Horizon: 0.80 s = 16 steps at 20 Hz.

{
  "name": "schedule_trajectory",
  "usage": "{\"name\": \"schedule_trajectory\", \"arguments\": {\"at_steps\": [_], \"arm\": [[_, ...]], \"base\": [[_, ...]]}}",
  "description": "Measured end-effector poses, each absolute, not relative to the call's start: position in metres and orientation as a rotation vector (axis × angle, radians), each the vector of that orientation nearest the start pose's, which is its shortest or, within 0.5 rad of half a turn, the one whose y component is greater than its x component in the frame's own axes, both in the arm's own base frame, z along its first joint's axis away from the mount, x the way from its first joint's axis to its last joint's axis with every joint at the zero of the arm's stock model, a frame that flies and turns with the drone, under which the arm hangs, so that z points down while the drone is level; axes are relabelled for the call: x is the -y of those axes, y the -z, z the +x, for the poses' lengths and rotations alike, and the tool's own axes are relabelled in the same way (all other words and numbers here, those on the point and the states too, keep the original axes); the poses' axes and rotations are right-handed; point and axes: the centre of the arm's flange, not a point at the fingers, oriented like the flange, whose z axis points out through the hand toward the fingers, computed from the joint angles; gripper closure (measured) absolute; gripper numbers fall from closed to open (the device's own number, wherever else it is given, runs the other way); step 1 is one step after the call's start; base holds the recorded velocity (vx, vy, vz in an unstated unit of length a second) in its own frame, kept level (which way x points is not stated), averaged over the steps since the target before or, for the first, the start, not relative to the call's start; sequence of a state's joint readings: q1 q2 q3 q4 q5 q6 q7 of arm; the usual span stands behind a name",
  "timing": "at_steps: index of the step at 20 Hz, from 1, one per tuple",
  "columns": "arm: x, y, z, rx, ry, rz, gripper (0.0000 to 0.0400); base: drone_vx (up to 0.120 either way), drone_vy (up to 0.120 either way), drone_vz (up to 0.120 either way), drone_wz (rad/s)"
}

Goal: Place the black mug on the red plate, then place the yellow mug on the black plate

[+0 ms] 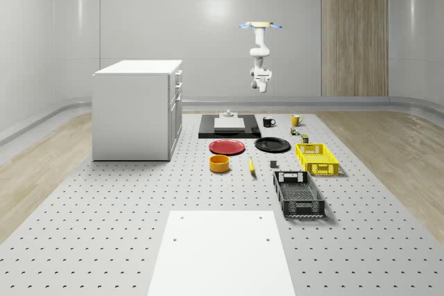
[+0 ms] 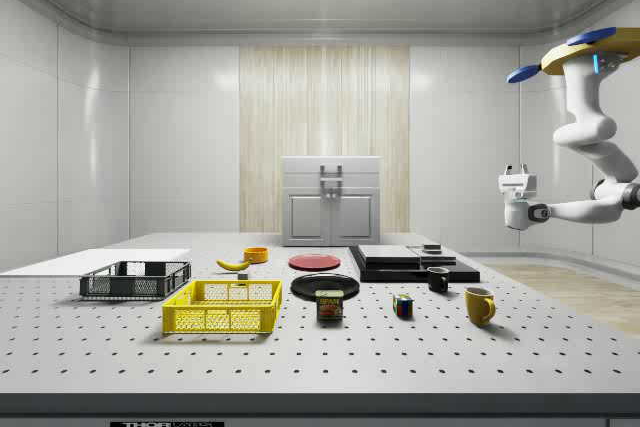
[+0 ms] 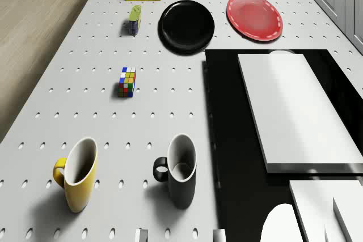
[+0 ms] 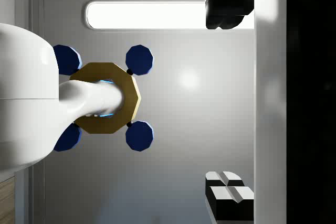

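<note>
Drone [image 1: 261,25] hovers high over the far end of the surface [image 1: 139,199], arm bent down, tool [image 2: 514,185] hanging in mid-air w/ nothing in it, fingers spread wide apart. Well below the tool: black mug [image 3: 178,169] upright, yellow mug [image 3: 77,173] just beside it, both on the surface. Farther out from the tool: black plate [image 3: 186,25] & red plate [image 3: 254,16], side by side.

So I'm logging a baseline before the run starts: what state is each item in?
Black ceramic mug: upright, empty, on the table.
Yellow ceramic mug: upright, empty, beside it.
Round red plate: bare.
Round black plate: bare.
White cabinet: doors shut.
Drone: hovering beyond the table's far end.
Gripper: high above the mugs, holding nothing.
</note>
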State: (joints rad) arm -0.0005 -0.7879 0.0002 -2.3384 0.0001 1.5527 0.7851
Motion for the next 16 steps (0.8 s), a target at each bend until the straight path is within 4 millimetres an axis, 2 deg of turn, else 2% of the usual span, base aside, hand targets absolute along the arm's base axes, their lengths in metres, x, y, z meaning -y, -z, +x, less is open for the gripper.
{"name": "schedule_trajectory", "arguments": {"at_steps": [6,10,13,16], "arm": [[0.0,-0.641,0.301,-1.201,0.01,-2.9,0.0],[0.0,-0.664,0.303,-1.201,0.015,-2.899,0.0],[0.0,-0.676,0.303,-1.2,0.018,-2.898,0.0],[0.0,-0.683,0.304,-1.2,0.021,-2.897,0.0]], "base": [[0.0,-0.007,0.0,0.0],[0.0,-0.12,0.0,0.0],[0.107,-0.107,0.0,0.0],[0.12,0.0,0.0,0.0]]}}
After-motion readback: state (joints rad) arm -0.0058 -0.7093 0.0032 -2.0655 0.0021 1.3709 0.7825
